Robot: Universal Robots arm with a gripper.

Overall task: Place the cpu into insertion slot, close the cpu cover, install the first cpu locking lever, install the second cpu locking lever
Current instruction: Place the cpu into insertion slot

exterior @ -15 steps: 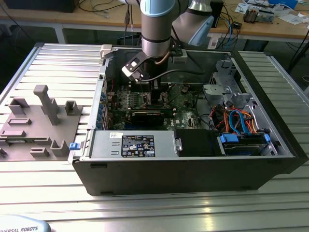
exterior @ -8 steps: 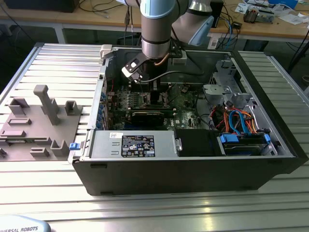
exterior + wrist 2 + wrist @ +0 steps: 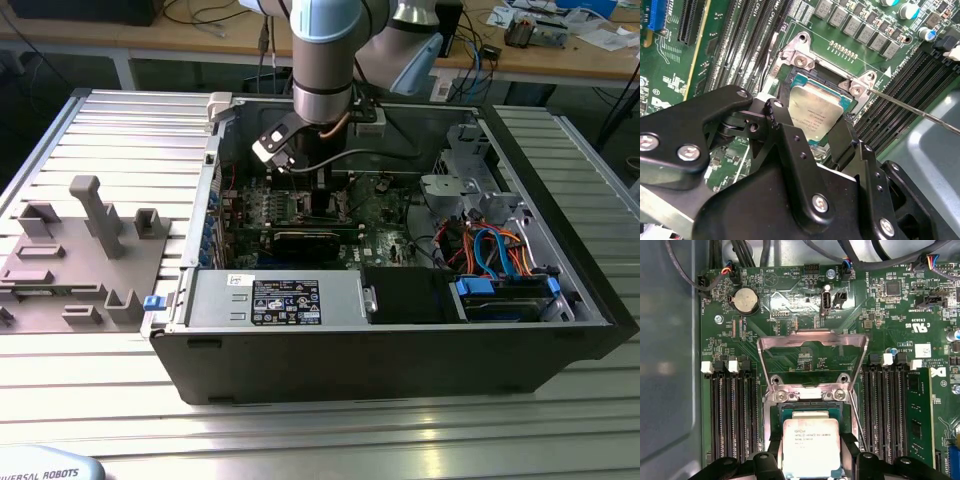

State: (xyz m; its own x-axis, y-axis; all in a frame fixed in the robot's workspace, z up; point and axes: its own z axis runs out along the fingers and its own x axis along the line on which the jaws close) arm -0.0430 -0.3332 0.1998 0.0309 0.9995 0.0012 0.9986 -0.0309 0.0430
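**Work surface.** The table [image 3: 130, 130] is built from silver slotted aluminium profiles. An open computer case [image 3: 350, 360] lies flat at the table's middle. A grey fixture plate [image 3: 60, 270] rests at the table's edge on the exterior view's left. Behind the table's far edge stands a wooden bench [image 3: 590, 60] carrying cables and small parts.

**Arm.** The arm [image 3: 322, 60] reaches down into the case above the green board [image 3: 380, 215].

**Gripper.** The gripper [image 3: 812, 125] is clamped on the cpu [image 3: 815, 112]. Its 2 black fingers [image 3: 790, 145] press against 2 opposite edges of the chip.

**Cpu.** In the first wrist view, the cpu [image 3: 811, 445] sits directly over the insertion slot [image 3: 810, 412], metal top facing up. Whether it is fully seated cannot be told.

**Cpu cover.** The cpu cover [image 3: 810, 336] is swung open. It lies back on its hinge at the slot's edge, with the board visible through its window.

**Adjacent parts.**
- 1 thin metal lever [image 3: 920, 111] stands clear of the slot.
- Black memory slots [image 3: 732, 415] flank the slot on 2 sides.
- 1 coin battery [image 3: 745, 300] sits near a corner of the board.
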